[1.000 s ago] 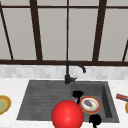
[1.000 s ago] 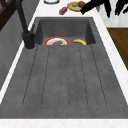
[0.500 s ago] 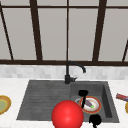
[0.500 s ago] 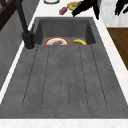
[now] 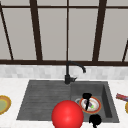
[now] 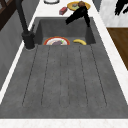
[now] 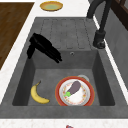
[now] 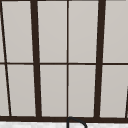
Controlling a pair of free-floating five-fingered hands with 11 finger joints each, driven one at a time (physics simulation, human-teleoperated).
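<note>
My left hand (image 5: 87, 98) hangs open over the sink's basin, fingers straight and reaching toward the back wall, touching nothing. In the right side view the left hand (image 7: 44, 48) floats above the basin's far-left corner; in the left side view the left hand (image 6: 78, 14) is above the far basin. Below it a red-rimmed plate (image 7: 59, 94) holds a purple eggplant (image 7: 74, 87). A banana (image 7: 38, 96) lies on the basin floor beside the plate. My right hand (image 5: 95, 120) hovers in front of the sink's edge with relaxed fingers; the left side view shows the right hand (image 6: 123, 6) out past the counter.
A black faucet (image 5: 67, 75) stands behind the ribbed drainboard (image 5: 42, 100). A big red ball (image 5: 67, 115) sits low in the front view. A yellow-green plate (image 5: 3, 105) rests on the left counter. On the right counter are a red item (image 6: 63, 10) and a yellow plate (image 6: 75, 5).
The left hand has sunk slightly toward the basin. The right hand, plate and banana have not moved.
</note>
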